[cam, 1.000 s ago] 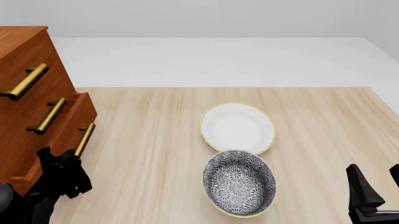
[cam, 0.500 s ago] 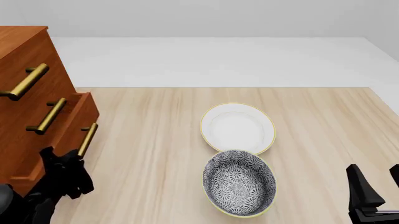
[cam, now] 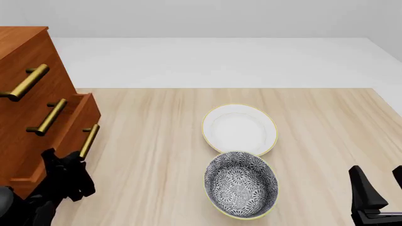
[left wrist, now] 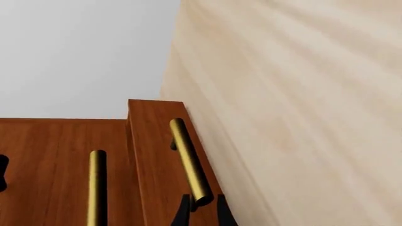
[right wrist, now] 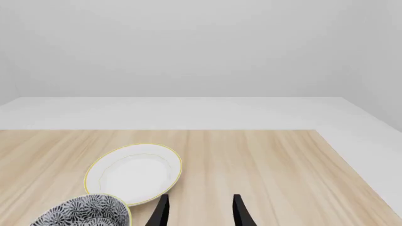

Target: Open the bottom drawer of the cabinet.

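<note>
Left end effector (cam: pixel 74 159) pinches the near end of the brass handle (cam: pixel 88 140) on the bottom drawer (cam: pixel 80 123), which juts slightly out of the cabinet (cam: pixel 25 84) at the counter's (cam: pixel 157 155) 9 o'clock edge. Right end effector (right wrist: pixel 197 211) hovers spread at 5 o'clock, holding nothing. Near the centre, a white plate (cam: pixel 239 128) touches a patterned bowl (cam: pixel 241 184) at its 6 o'clock.

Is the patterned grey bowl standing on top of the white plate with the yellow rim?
No, the patterned grey bowl rests on the wooden table beside the white plate.
</note>
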Robot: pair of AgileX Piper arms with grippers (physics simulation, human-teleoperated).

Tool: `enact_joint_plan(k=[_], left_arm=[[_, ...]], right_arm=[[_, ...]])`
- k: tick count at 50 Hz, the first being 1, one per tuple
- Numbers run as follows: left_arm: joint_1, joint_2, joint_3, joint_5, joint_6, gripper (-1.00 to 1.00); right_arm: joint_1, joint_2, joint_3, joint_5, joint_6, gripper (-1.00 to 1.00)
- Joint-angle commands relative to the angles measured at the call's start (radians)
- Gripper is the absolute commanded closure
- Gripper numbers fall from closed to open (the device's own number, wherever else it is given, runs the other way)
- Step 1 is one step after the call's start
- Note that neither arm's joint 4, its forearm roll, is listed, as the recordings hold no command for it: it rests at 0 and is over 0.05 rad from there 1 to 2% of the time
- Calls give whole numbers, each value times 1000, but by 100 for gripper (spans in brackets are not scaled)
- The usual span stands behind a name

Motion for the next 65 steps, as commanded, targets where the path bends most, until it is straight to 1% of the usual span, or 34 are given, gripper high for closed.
enact_joint_plan(k=[1,20,32,36,37,48,52,59,61,65], left_arm=[[-28,-25,17,-23,9,100],[-35,-17,18,-29,-1,100],[-45,-29,16,-15,-6,100],[-53,-40,11,9,-22,100],[-55,-44,13,12,-22,-100],[-71,-130,31,79,-22,-100],[-74,-201,42,129,-24,-100],[-78,-370,61,255,-29,-100],[-79,-445,68,314,-35,-100],[-78,-553,73,408,-41,-100]], right_arm=[[0,0,0,0,0,-100],[0,0,0,0,0,-100],[0,0,0,0,0,-100],[0,0,0,0,0,-100],[0,0,0,0,0,-100],[0,0,0,0,0,-100],[0,0,0,0,0,-100],[0,0,0,0,0,-100],[0,0,0,0,0,-100],[0,0,0,0,0,-100]])
